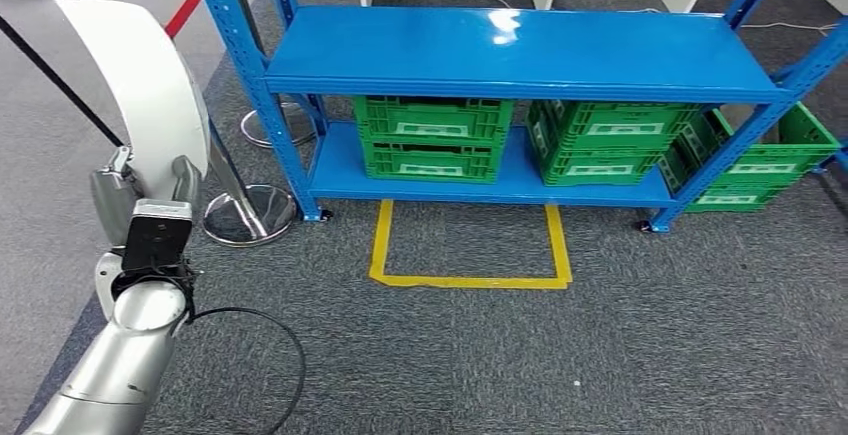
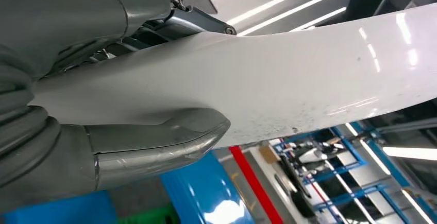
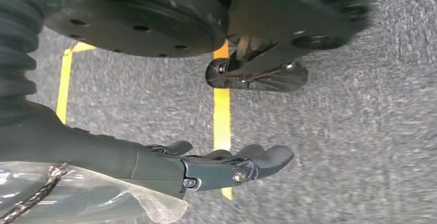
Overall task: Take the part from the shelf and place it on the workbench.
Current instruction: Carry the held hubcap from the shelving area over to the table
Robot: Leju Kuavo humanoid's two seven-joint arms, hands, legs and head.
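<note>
Item: white curved part [image 1: 140, 75], upper left of the head view, gripped by the left hand [image 1: 130, 190]; thumb [image 2: 160, 144] pressed to its underside. Right hand [image 3: 227, 167]: hung over grey carpet [image 1: 600, 345], fingers loosely extended, holding nothing. Blue shelf [image 1: 520, 50], upper centre; green crates [image 1: 430, 140] on lower tier. Yellow floor marking [image 1: 470, 280], centre.
</note>
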